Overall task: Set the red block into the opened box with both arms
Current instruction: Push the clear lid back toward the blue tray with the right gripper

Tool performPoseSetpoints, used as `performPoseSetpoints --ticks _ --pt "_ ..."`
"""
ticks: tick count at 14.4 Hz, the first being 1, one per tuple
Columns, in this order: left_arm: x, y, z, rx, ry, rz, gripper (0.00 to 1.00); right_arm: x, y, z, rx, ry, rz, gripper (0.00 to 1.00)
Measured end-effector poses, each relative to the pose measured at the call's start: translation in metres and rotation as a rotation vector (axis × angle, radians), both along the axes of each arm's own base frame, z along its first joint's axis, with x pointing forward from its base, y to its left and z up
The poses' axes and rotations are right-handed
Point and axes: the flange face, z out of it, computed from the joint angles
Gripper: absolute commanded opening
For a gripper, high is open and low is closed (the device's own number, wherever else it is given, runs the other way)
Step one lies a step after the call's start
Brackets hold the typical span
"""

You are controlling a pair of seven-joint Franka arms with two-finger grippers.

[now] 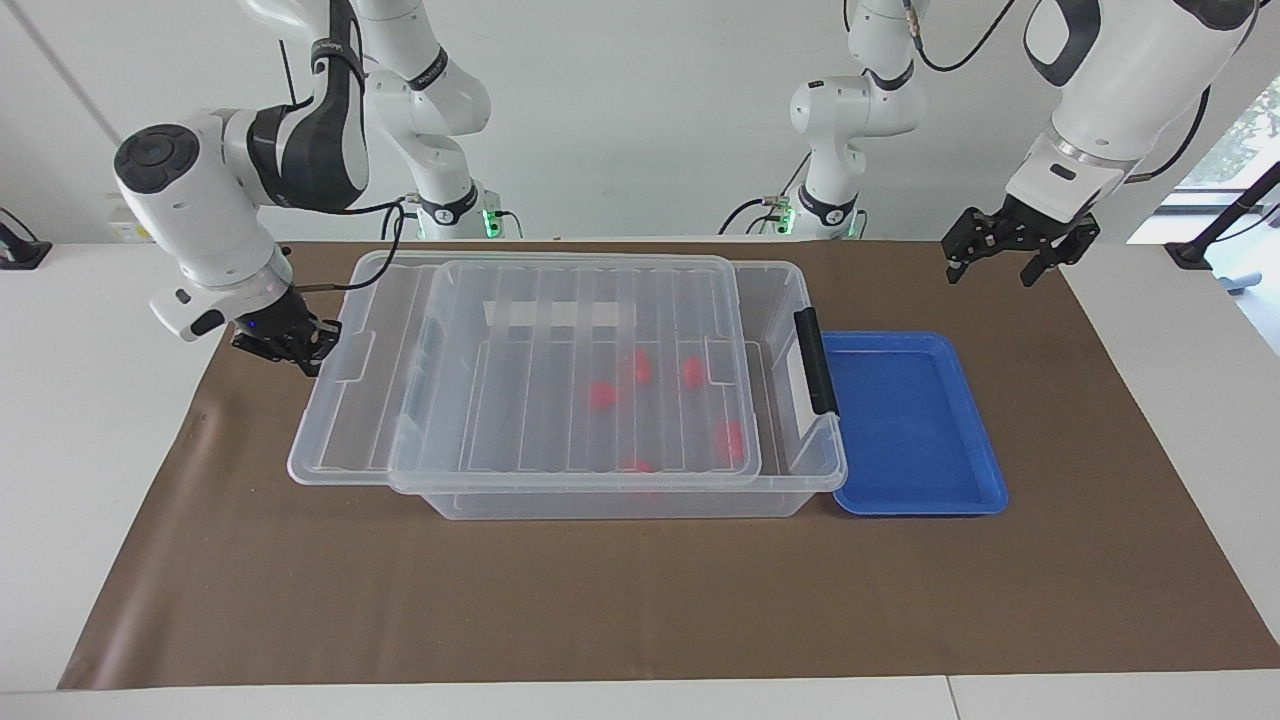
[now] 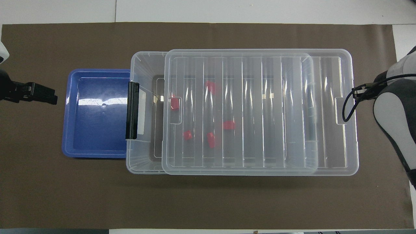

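The clear box (image 1: 640, 505) (image 2: 143, 58) stands mid-table, its black latch (image 1: 815, 360) at the left arm's end. Its ribbed lid (image 1: 480, 400) (image 2: 260, 113) lies on top, shifted toward the right arm's end, so a narrow strip by the latch is uncovered. Several red blocks lie inside under the lid, among them one (image 1: 731, 440) (image 2: 175, 103) nearest the latch. My right gripper (image 1: 312, 352) is shut, its tips at the lid's end rim. My left gripper (image 1: 1010, 262) (image 2: 53, 97) hangs open and empty over the mat beside the blue tray.
A shallow blue tray (image 1: 910, 420) (image 2: 97, 130) with nothing in it touches the box's latch end. A brown mat (image 1: 640, 600) covers the table. Two slim white arms (image 1: 440, 200) with green-lit bases stand at the robots' edge.
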Motion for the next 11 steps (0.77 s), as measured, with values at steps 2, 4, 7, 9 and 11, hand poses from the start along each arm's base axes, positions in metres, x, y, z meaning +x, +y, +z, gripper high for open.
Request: performPoseSetpoints --ticks 2,4,7,9,11 --pt "0.0 0.0 0.0 0.0 0.001 0.001 1.0 0.0 0.007 0.0 0.0 -0.001 -0.014 0.0" --pt "0.0 0.002 0.0 0.0 0.002 0.003 1.0 0.001 0.015 0.0 0.001 -0.001 -0.028 0.0" --pt "0.0 0.002 0.0 0.0 0.003 0.004 1.0 0.001 0.024 0.0 0.001 -0.002 -0.048 0.0" --pt "0.0 0.002 0.0 0.0 0.004 0.004 1.0 0.001 0.033 0.0 0.001 -0.004 -0.063 0.0" --pt "0.0 0.003 0.0 0.0 0.004 0.005 1.0 0.001 0.046 0.0 0.002 -0.006 -0.077 0.0"
